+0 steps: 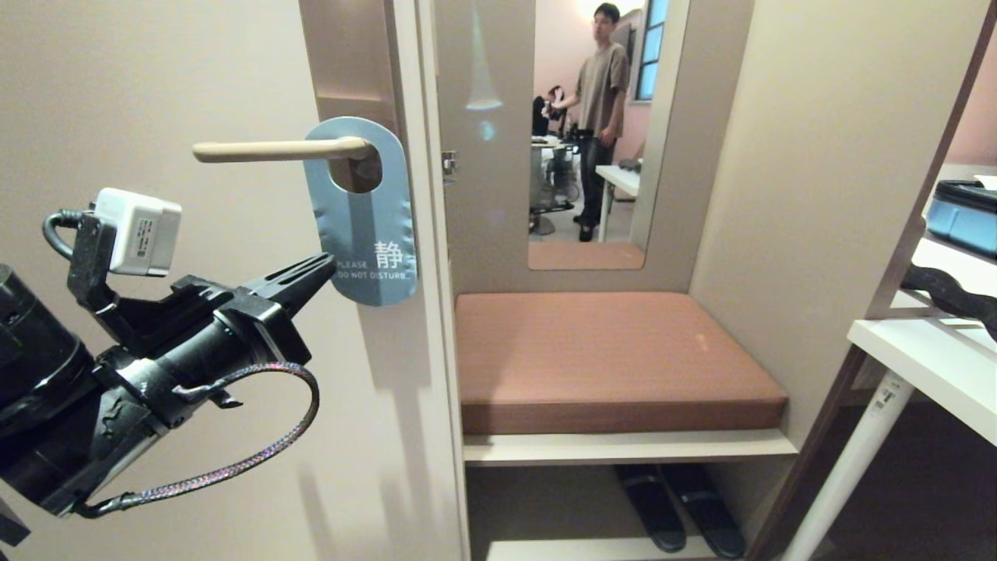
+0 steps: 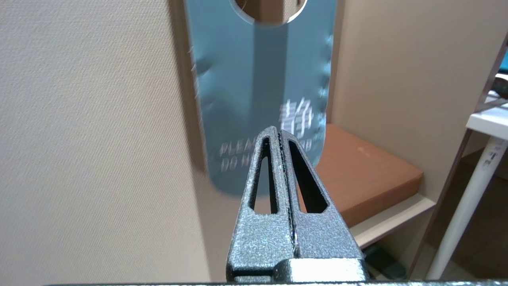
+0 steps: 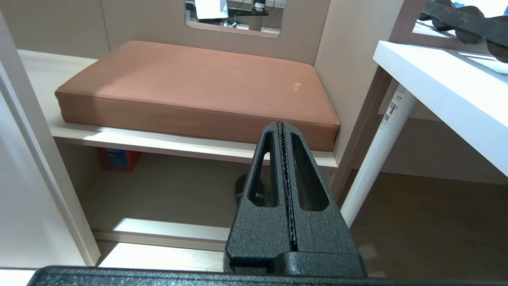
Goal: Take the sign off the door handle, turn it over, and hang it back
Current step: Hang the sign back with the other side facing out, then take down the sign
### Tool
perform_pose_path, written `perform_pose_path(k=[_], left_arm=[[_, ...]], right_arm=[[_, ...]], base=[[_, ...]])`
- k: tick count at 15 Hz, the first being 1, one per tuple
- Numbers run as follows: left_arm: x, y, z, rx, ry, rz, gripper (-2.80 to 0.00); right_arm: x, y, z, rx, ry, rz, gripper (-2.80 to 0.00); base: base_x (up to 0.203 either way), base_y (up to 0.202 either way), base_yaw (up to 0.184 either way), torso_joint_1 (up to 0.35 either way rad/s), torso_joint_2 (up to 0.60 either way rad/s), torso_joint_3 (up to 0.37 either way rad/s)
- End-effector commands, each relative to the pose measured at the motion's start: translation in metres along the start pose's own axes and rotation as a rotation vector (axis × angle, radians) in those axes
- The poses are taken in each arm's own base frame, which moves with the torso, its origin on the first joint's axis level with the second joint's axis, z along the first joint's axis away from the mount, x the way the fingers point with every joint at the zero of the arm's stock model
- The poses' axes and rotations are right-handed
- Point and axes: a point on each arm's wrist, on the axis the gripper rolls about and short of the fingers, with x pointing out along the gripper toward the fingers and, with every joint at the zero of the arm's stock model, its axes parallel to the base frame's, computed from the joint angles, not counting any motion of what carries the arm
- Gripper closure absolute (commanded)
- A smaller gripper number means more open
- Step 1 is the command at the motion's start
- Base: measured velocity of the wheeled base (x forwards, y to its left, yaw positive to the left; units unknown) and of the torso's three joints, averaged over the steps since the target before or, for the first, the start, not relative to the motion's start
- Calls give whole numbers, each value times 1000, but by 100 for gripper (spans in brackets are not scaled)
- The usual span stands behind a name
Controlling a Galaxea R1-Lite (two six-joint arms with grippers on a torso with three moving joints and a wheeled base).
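One door (image 1: 195, 327), beige and broad, fills the left of the head view; beside it one alcove holds one terracotta seat cushion (image 1: 615, 358) on a pale shelf, with one mirror (image 1: 592, 132) above showing one person reflected, and two dark slippers (image 1: 678, 506) on the shelf below; one white table (image 1: 919, 366) stands at the right edge; one door handle (image 1: 280, 149), a cream lever, juts leftward from its brown plate, and one sign (image 1: 362, 218) hangs from it by its hole, blue face outward with white "PLEASE DO NOT DISTURB", flat against the door near its edge; two grippers are seen: the left gripper (image 1: 331, 263) reaches up from the lower left, its two fingers pressed together on nothing, tip at the sign's lower left edge, though contact cannot be told; the right gripper (image 3: 281, 125), seen only in its wrist view, hangs low facing the cushion, its two fingers likewise closed and empty.
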Motion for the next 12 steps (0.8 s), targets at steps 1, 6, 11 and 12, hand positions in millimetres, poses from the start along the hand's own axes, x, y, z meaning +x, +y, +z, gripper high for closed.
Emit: perform_pose_path(k=[1,6,11,12], left_arm=[[-10,3,1,3,-9,16,0],[-25,8,-5,7,15,49,0],[-30,9,-7,7,22,61,0],[-32,10,-9,9,30,68,0]], right_arm=[[0,0,0,0,0,0,0],[0,0,0,0,0,0,0],[0,0,0,0,0,0,0],[0,0,0,0,0,0,0]], base=[[0,0,0,0,0,0],[0,0,0,0,0,0],[0,0,0,0,0,0],[0,0,0,0,0,0]])
